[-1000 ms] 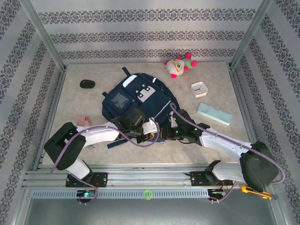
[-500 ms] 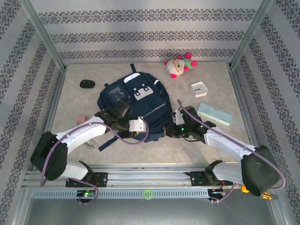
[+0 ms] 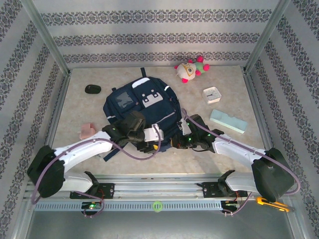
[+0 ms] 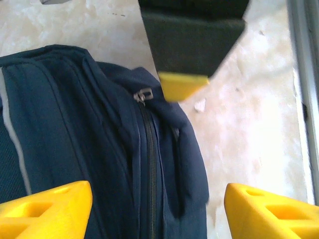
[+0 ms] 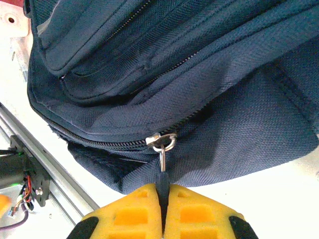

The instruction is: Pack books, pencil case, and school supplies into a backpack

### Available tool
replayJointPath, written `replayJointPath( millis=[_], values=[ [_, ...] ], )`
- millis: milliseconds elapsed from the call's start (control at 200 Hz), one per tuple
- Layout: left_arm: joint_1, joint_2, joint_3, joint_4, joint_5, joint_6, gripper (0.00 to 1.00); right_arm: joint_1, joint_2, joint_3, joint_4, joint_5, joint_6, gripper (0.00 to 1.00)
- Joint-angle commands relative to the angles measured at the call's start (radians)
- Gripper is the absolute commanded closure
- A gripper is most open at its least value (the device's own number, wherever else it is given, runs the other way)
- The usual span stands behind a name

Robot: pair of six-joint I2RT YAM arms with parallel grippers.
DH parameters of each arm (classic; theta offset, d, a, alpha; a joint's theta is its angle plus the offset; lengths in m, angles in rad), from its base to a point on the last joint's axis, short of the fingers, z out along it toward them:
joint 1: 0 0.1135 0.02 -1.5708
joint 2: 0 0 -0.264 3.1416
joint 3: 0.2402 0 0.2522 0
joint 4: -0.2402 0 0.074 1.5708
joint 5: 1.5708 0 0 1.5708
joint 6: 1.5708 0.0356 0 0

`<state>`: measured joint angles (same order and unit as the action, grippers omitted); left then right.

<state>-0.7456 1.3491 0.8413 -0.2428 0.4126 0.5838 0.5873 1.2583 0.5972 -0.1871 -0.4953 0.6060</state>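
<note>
Navy backpack (image 3: 142,107) lies mid-table. The left gripper (image 4: 158,209), shut a moment ago, now gapes wide over its near edge, holding nothing. The right gripper (image 5: 162,199) stays pinched on the zipper pull (image 5: 161,167).

The pale marbled tabletop (image 3: 75,112) carries several loose things. A small black oval object (image 3: 92,89) lies at ten o'clock from the table's middle, near the left wall. A plush toy (image 3: 190,69), cream with pink and teal limbs, lies at one o'clock by the back edge. A square white clock (image 3: 212,94) sits at five o'clock from the toy. Grey patterned wallpaper (image 3: 149,40) lines the walls. At six o'clock, a green ring (image 3: 157,205) sits on the perforated metal rail (image 3: 199,205).
</note>
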Motion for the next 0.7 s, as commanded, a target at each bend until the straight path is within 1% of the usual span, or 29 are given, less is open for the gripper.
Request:
replayJointPath(
  millis=[0,105,140,175,205,265,340,390,485,570,635,695],
  values=[
    [-0.036,0.091,0.046,0.14,-0.07,-0.098,0.29,0.011,0.003,-0.004,0.01,0.0,0.005,1.0],
    [-0.041,0.164,0.057,0.191,-0.121,-0.114,0.3,0.011,0.001,-0.004,0.009,0.004,0.005,1.0],
    [-0.041,0.182,0.062,0.194,-0.122,-0.113,0.33,0.011,-0.002,-0.004,0.008,0.004,0.005,1.0],
    [-0.041,0.195,0.065,0.193,-0.119,-0.109,0.39,0.009,-0.003,-0.003,0.007,0.005,0.005,1.0],
    [-0.041,0.202,0.062,0.192,-0.114,-0.105,0.45,0.009,-0.005,-0.002,0.006,0.004,0.005,1.0],
    [-0.039,0.201,0.059,0.165,-0.096,-0.073,0.64,0.009,-0.009,-0.003,-0.001,0.006,0.002,1.0],
    [-0.024,0.178,0.045,0.118,-0.064,-0.038,0.86,0.006,-0.013,-0.008,-0.011,0.011,-0.005,1.0],
    [-0.005,0.154,0.035,0.062,-0.03,-0.006,0.94,0.001,-0.017,-0.015,-0.015,0.012,-0.007,1.0],
    [0.045,0.086,0.011,-0.071,0.033,0.084,0.98,-0.038,-0.036,-0.035,-0.04,0.021,-0.012,1.0],
    [0.09,0.019,-0.01,-0.199,0.067,0.171,0.99,-0.086,-0.077,-0.073,-0.022,0.027,0.001,1.0],
    [0.118,-0.016,-0.022,-0.285,0.057,0.234,0.99,-0.106,-0.105,-0.08,-0.024,0.031,0.0,1.0],
    [0.132,-0.032,-0.025,-0.352,0.01,0.281,0.99,-0.108,-0.112,-0.076,-0.024,0.028,-0.003,1.0]
  ],
)
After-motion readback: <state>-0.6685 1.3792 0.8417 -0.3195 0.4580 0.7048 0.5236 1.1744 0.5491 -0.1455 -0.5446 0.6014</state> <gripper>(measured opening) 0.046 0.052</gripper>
